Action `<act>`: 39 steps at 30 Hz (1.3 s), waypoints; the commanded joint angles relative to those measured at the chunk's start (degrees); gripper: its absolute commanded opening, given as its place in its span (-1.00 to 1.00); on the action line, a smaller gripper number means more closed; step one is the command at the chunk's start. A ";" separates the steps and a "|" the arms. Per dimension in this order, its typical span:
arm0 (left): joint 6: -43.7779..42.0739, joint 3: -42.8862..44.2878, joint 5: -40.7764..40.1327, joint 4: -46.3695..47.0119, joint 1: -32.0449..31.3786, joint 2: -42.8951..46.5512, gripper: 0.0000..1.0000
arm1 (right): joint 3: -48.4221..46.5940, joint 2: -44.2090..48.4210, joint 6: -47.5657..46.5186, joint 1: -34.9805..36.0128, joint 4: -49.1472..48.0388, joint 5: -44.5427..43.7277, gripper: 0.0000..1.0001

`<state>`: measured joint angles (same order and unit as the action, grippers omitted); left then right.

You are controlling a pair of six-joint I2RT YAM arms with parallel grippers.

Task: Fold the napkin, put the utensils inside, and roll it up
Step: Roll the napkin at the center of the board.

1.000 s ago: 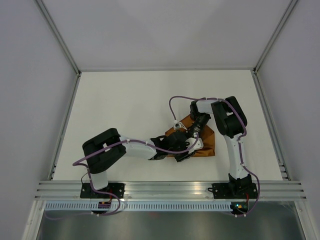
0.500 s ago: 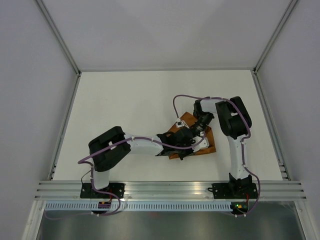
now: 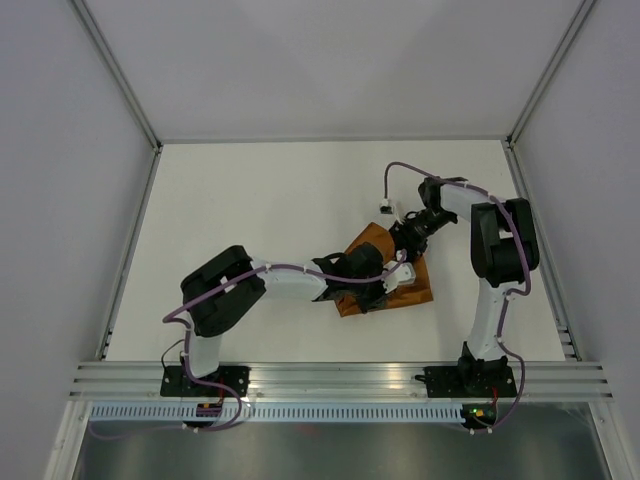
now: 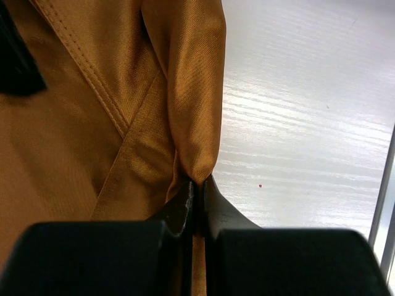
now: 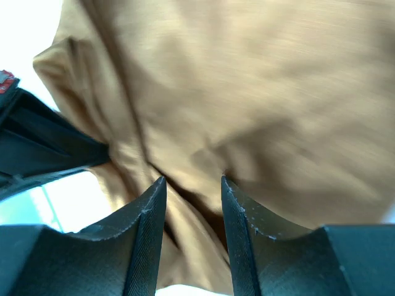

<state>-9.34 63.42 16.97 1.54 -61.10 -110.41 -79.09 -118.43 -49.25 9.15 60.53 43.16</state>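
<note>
The rust-orange napkin (image 3: 415, 287) lies bunched and folded right of the table's middle. My left gripper (image 3: 385, 283) reaches over it from the left. In the left wrist view that gripper (image 4: 199, 180) is shut on a raised fold of the napkin (image 4: 191, 92), pinched between the fingertips. My right gripper (image 3: 407, 240) hovers at the napkin's far edge. In the right wrist view it (image 5: 193, 182) stands open just above the creased napkin (image 5: 265, 92), with nothing between its fingers (image 5: 154, 203). The utensils are hidden.
The white table (image 3: 260, 210) is bounded by grey walls and an aluminium rail (image 3: 340, 378) along the near edge. The table's side rail (image 4: 389, 203) shows right of the left gripper. The left gripper's dark body (image 5: 37, 154) sits left of the right fingers.
The left gripper has shut on a fold of the napkin. The right gripper has opened, let go of the cloth and drawn back toward the far right.
</note>
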 commanded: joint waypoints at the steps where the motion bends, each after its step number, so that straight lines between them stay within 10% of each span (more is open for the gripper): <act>1: 4.24 -0.23 6.83 -4.70 0.89 -3.40 -0.95 | -0.37 3.46 4.68 -3.78 -7.79 -1.06 -0.05; 11: 11.53 2.94 20.10 -8.39 6.34 -7.53 -0.95 | 5.43 14.36 8.83 -12.83 -17.55 -1.58 -0.03; 22: 19.01 5.84 35.74 -9.19 12.75 -14.47 -0.95 | 19.58 31.22 -6.78 -13.02 -17.12 3.07 -0.01; 39: 23.23 4.79 39.37 -4.88 16.19 -20.63 -0.95 | 42.35 53.03 -13.50 8.60 -27.04 -7.03 0.12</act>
<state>14.13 70.96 63.83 -0.12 -45.06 -126.98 -38.63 -67.72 -61.30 15.57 38.81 37.30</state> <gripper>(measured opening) 0.046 0.558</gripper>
